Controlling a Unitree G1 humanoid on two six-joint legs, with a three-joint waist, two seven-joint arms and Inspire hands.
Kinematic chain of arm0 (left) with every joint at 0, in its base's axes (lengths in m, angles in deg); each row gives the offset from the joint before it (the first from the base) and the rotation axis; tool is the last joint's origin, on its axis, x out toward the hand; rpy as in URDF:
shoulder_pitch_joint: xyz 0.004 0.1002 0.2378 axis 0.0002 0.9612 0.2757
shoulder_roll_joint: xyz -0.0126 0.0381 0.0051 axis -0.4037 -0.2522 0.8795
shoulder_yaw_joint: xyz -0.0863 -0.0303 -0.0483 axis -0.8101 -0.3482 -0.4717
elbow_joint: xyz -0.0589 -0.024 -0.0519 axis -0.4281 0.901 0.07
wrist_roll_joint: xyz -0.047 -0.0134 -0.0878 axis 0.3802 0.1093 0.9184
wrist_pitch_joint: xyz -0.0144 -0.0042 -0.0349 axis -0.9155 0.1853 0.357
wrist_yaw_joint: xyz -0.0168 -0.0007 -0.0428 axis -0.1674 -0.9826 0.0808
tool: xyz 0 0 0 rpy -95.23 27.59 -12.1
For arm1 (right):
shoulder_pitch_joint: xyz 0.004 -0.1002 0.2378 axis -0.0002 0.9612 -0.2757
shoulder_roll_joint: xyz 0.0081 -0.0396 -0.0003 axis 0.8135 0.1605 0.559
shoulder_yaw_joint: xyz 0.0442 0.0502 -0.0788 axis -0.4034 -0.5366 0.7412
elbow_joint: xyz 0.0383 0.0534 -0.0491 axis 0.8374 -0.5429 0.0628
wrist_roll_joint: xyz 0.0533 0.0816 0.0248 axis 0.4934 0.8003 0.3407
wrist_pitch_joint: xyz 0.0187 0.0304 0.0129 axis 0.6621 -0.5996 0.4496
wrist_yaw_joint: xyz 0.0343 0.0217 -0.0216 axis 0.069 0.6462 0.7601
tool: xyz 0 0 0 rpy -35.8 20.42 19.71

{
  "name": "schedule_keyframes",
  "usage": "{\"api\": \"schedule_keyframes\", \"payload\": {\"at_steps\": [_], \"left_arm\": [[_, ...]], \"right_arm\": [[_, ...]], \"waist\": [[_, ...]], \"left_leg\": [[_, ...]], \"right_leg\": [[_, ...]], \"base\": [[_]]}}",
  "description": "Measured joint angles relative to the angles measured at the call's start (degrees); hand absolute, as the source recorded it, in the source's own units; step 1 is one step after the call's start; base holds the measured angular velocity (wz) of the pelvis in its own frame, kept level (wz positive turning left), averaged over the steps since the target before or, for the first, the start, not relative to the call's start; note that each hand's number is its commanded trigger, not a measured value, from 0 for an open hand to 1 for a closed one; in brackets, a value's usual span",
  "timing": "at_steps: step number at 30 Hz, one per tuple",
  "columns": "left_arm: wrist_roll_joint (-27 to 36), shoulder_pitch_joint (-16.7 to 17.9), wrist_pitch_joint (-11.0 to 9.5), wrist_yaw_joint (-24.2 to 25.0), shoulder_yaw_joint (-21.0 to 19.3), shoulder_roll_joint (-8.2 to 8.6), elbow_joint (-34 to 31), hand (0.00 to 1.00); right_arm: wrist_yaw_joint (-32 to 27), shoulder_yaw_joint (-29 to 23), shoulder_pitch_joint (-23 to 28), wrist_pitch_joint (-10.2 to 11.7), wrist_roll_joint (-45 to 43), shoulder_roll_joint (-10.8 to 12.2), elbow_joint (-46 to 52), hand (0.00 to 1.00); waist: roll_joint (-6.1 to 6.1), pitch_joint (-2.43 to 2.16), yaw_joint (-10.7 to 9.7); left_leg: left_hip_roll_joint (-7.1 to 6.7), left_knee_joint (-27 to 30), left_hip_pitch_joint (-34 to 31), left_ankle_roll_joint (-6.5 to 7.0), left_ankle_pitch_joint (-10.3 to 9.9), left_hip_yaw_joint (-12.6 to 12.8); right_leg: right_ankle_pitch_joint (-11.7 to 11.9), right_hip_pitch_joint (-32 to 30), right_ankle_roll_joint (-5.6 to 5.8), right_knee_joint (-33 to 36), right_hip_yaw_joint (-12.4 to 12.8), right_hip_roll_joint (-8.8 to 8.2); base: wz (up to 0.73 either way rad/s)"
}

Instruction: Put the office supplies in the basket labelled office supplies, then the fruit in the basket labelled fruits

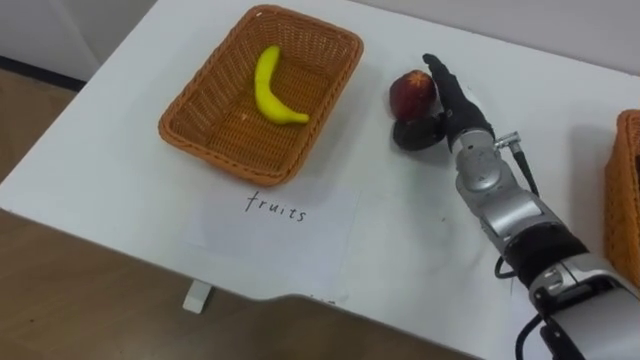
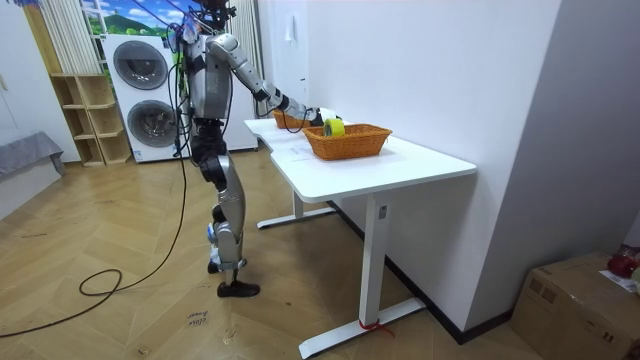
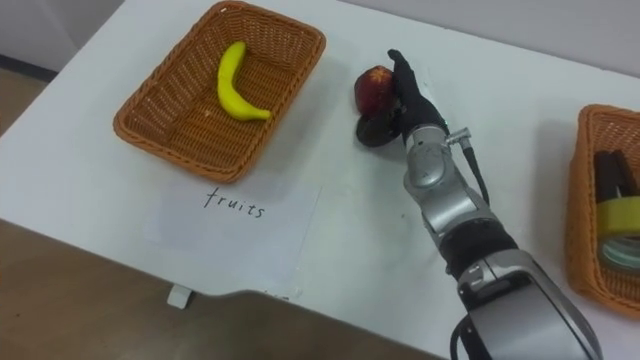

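A red apple (image 1: 410, 92) sits just right of the wicker fruit basket (image 1: 190, 105), which holds a yellow banana (image 1: 270, 90). My right hand (image 1: 455, 105) is on the apple: its fingers lie along the apple's right side and the thumb curls round below it. Whether the apple rests on the white table (image 1: 120, 190) or is lifted, I cannot tell. A second wicker basket (image 3: 590, 240) at the table's right edge holds a yellow tape roll (image 3: 620, 215) and a dark item (image 3: 612, 170). In the room view I stand at the table's long side, right arm stretched over it.
A sheet of paper (image 1: 275, 215) with a handwritten label lies in front of the fruit basket. The near table edge runs close below it. In the room view, washing machines (image 2: 140, 90) and a wooden shelf (image 2: 85, 115) stand behind me.
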Motion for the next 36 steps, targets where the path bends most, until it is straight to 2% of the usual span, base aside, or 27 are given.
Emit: {"api": "schedule_keyframes", "payload": {"at_steps": [5,10,14,22,36], "left_arm": [[0.46,-0.04,-0.17,0.0,-0.01,0.0,0.02,0.0],[1.22,-0.02,-0.72,-0.01,-0.03,-0.01,0.12,0.0],[2.5,-0.03,-0.74,-0.01,0.0,0.01,0.13,0.0],[4.34,0.48,-0.73,0.12,0.02,0.01,0.18,0.0],[3.95,0.85,-0.02,0.03,0.54,0.17,0.04,0.0]], "right_arm": [[-0.18,-0.04,0.0,0.0,0.08,0.01,0.0,0.0],[-1.15,-0.18,-0.02,0.0,0.06,-0.02,0.04,0.0],[-1.14,-0.11,-0.11,0.01,-0.11,0.03,0.03,0.0],[-1.14,-0.5,-0.31,0.05,0.2,0.02,0.04,0.0],[-0.99,-0.74,-1.28,0.05,5.43,0.05,-0.02,0.0]], "waist": [[0.0,0.0,0.51],[0.02,-0.01,1.03],[0.06,0.02,1.67],[0.79,0.44,1.85],[1.06,0.31,1.87]], "left_leg": [[0.03,0.01,0.0,0.0,0.0,0.0],[-0.04,0.82,-0.66,0.0,0.0,-0.95],[-0.09,1.04,-0.82,0.01,0.01,-1.07],[-0.13,0.7,-0.94,0.02,0.01,-1.47],[-0.18,1.08,-1.15,0.02,0.05,-1.82]], "right_leg": [[0.0,-0.01,0.0,0.0,-0.08,0.01],[0.02,-0.01,-0.04,-0.03,-2.19,-0.32],[0.02,0.0,-0.04,-0.03,-2.29,-0.36],[0.02,0.09,-0.04,-0.03,-2.69,-0.4],[0.02,-0.03,-0.04,-0.04,-3.33,-0.49]], "base": [[0.0],[0.09],[0.03],[0.01],[0.01]]}}
